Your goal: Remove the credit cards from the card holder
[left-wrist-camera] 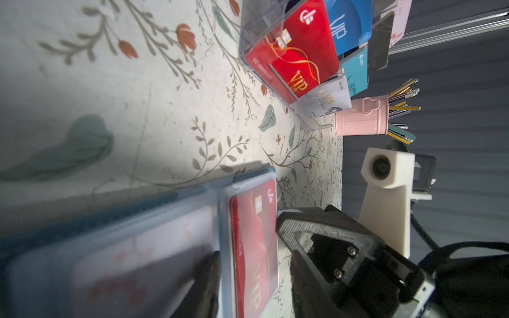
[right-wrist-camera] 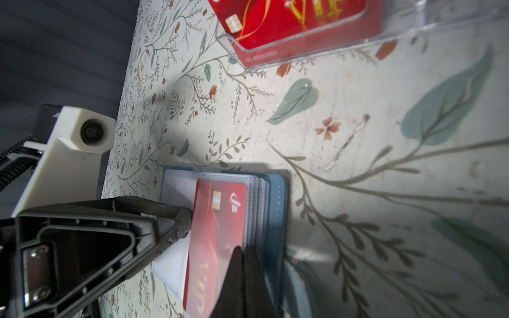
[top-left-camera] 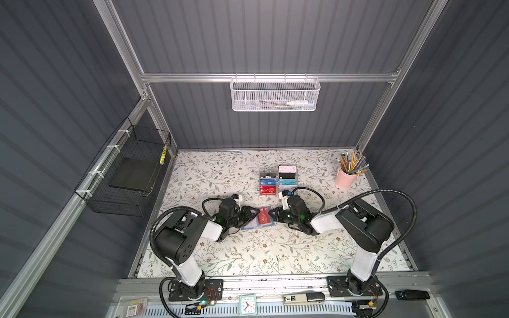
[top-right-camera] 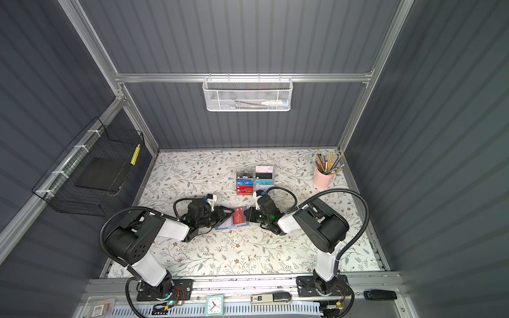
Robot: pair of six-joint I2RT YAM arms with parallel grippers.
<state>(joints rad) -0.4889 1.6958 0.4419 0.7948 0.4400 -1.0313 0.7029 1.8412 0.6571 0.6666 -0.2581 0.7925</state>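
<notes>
Mid-frame, an open blue card holder (top-right-camera: pixel 224 225) bearing a red card (top-right-camera: pixel 237 217) lies on the floral desk (top-right-camera: pixel 248 256), with the left hand (top-right-camera: pixel 226 216) and right hand (top-right-camera: pixel 246 214) at its left and right edges.

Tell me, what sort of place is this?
Probably a robot test booth dressed as a desk: grey panel walls on an aluminium frame enclose a floral tabletop holding a pink pencil cup and a clear card rack.

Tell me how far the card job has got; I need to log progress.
Done: the card holder lies open. In hand: the right gripper has its jaws shut on the sleeve edges beside the red card, while the left gripper is part open at the red card. Remaining: the red card is not yet clear, and a white card sits in its sleeve.
</notes>
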